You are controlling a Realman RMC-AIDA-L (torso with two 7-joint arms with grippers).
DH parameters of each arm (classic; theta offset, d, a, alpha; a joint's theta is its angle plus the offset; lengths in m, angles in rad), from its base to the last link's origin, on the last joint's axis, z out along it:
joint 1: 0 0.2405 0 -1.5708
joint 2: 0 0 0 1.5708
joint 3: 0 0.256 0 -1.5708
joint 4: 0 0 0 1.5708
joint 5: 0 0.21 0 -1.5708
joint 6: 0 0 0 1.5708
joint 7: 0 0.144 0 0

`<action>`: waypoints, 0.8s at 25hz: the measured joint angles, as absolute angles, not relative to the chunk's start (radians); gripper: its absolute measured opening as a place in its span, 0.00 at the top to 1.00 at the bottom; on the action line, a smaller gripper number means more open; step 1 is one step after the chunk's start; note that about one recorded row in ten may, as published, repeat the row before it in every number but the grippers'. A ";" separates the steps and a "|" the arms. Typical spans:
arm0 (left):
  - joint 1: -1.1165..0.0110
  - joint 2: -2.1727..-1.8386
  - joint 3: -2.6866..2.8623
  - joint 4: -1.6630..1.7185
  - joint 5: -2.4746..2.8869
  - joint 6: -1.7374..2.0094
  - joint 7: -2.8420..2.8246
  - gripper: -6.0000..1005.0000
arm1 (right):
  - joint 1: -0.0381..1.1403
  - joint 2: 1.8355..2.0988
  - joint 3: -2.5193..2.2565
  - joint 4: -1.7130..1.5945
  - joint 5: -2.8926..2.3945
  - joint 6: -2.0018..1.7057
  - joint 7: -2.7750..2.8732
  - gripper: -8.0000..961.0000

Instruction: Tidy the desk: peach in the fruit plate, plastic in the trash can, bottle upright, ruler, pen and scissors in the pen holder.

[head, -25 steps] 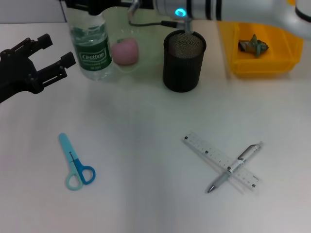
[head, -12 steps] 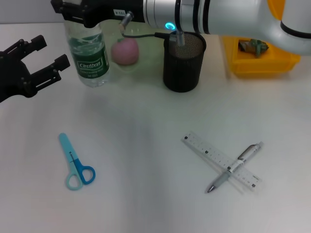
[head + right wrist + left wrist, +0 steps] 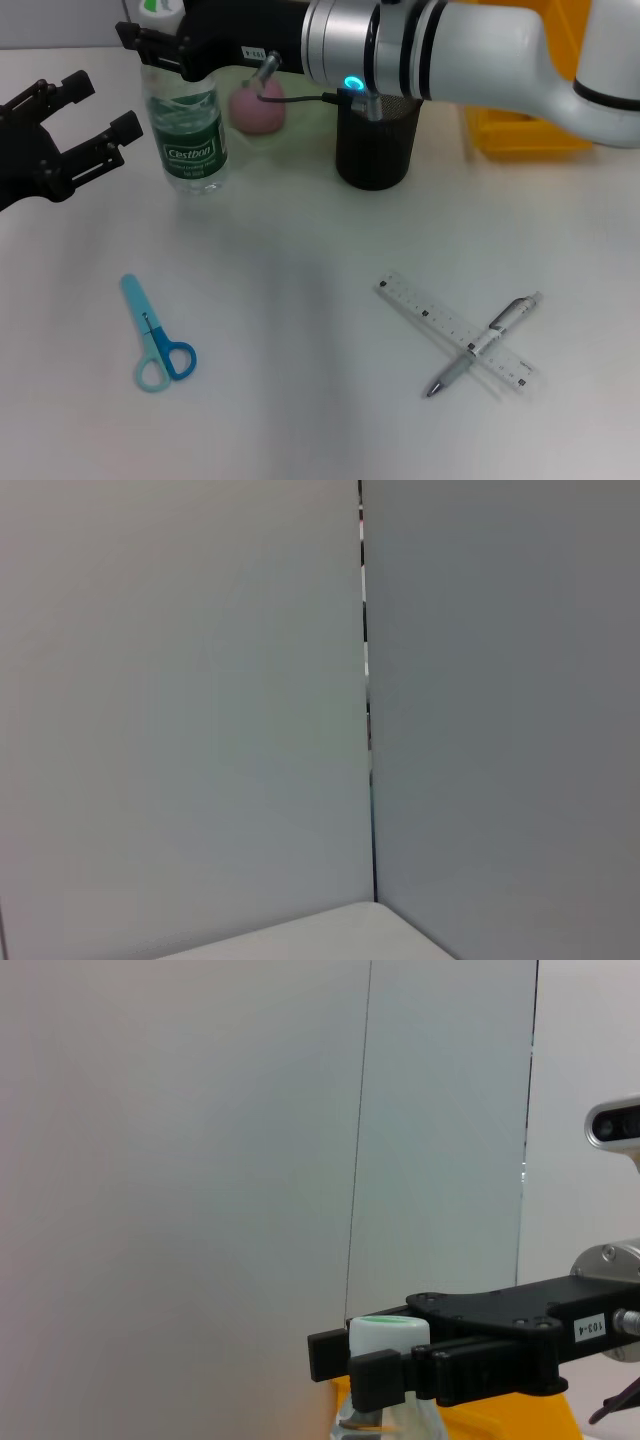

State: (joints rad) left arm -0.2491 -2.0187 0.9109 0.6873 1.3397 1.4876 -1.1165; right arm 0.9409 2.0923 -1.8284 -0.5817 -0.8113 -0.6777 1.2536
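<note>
Two arms over desk (image 3: pixel 300 250). Right gripper (image 3: pixel 165 42), reaching across, fingers clamped on bottle (image 3: pixel 186 130) neck; bottle upright at far left. Left gripper (image 3: pixel 75 125) beside bottle, fingers spread, empty. Pen holder (image 3: pixel 375 140) far centre. Ruler (image 3: pixel 455 332) under pen (image 3: pixel 483 343), near right. Scissors (image 3: pixel 155 335) near left. Peach (image 3: pixel 258 105) behind bottle.

This looks like an office or lab test bench: a plain white desk (image 3: pixel 300 250) backed by grey partition panels (image 3: pixel 200 680). Stationery lies about, with scissors (image 3: pixel 156 335) at 8 o'clock, a ruler (image 3: pixel 455 333) and pen (image 3: pixel 480 345) at 4 o'clock, and a mesh pen holder (image 3: pixel 373 150) at 12 o'clock.
</note>
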 joint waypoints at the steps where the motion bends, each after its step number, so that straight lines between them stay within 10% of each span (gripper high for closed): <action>1: -0.250 -2.019 0.911 0.687 1.341 1.488 -1.116 0.21 | 0.941 2.092 -1.836 -0.576 -0.788 -0.678 1.233 0.54; 20: -0.256 -2.022 0.911 0.687 1.344 1.499 -1.117 0.21 | 0.925 2.092 -1.872 -0.519 -0.714 -0.687 1.139 0.54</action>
